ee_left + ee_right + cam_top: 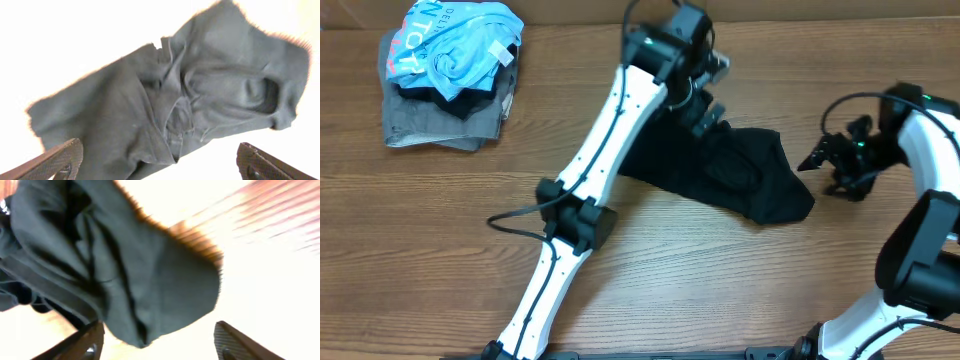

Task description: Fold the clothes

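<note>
Crumpled black shirt point(750, 175); left gripper point(708, 112) over it, right gripper point(822, 160) just beside it, jaws of both apart.
Soft, light, limp fabric is expected; hem corners should be pinched.

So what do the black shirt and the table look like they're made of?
The black shirt: soft matte knit fabric, probably cotton jersey; it slumps in loose folds and shows stitched seams. The table: brown wood-grain top, smooth; whether laminate or solid wood I cannot tell.
</note>
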Robot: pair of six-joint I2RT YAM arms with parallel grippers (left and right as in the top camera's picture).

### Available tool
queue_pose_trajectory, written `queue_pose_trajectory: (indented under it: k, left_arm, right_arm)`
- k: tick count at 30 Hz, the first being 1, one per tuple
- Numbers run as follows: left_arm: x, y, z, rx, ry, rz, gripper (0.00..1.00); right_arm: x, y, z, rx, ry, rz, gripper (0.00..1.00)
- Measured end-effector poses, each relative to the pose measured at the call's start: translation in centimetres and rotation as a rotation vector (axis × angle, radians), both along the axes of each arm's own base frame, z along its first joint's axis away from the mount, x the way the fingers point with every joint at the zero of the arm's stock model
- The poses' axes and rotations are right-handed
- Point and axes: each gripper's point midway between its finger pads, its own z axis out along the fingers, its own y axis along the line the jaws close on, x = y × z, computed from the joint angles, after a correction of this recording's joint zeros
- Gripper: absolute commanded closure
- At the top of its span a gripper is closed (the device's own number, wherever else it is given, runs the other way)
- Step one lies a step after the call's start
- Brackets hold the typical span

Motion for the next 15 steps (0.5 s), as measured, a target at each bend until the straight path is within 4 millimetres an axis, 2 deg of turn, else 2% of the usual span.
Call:
queue_pose_trajectory:
  k: [3,5,8,10,13,15]
  left_arm:
    - [1.1,1.2,5.5,-0.078,-0.116,0.043,0.00]
    - [1.4,2.5,8.9,-0.118,-0.183,0.072,0.00]
    - [1.7,5.0,13.0,-0.156,-0.264,0.119,0.00]
    - [2.1,6.4,14.1,-0.162,-0.288,0.146,0.00]
    - [2.6,8.1,14.0,-0.146,-0.282,0.182,0.00]
    - [3.0,9.0,13.5,-0.135,-0.273,0.202,0.00]
  right_arm:
    - [-0.8,-0.9,-1.5,0.012,-0.005,-0.013,0.24]
    - [-1.3,-0.7,-2.7,0.023,-0.004,-0.011,0.24]
    - [-2.4,0.3,-4.6,0.060,-0.001,-0.006,0.24]
    - [-2.8,0.9,-5.6,0.083,-0.009,-0.004,0.24]
    - [-3.0,1.8,-6.5,0.131,-0.042,-0.011,0.25]
    - [-2.6,2.3,-6.4,0.155,-0.090,-0.014,0.36]
